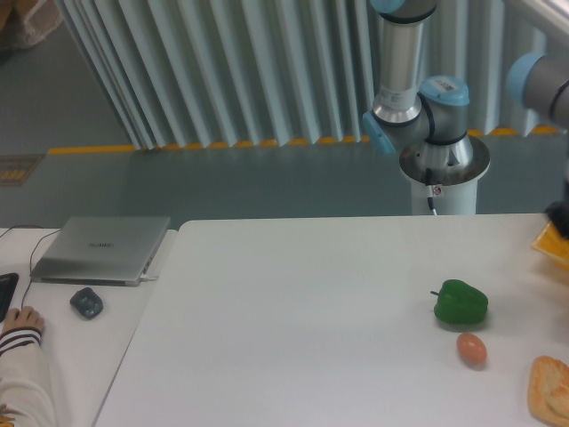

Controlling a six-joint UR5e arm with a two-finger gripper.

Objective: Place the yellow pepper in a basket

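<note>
Nearby, green pepper beside egg.

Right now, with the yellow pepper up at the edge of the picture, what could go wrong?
The yellow pepper is half out of frame, so the hold on it cannot be checked; it might slip. No basket is in view, so the drop spot is uncertain. If it fell, it could land near the green pepper or egg.

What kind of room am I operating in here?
Probably a lab or workshop: a robot arm base stands behind a white table, with a laptop and mouse alongside.
</note>
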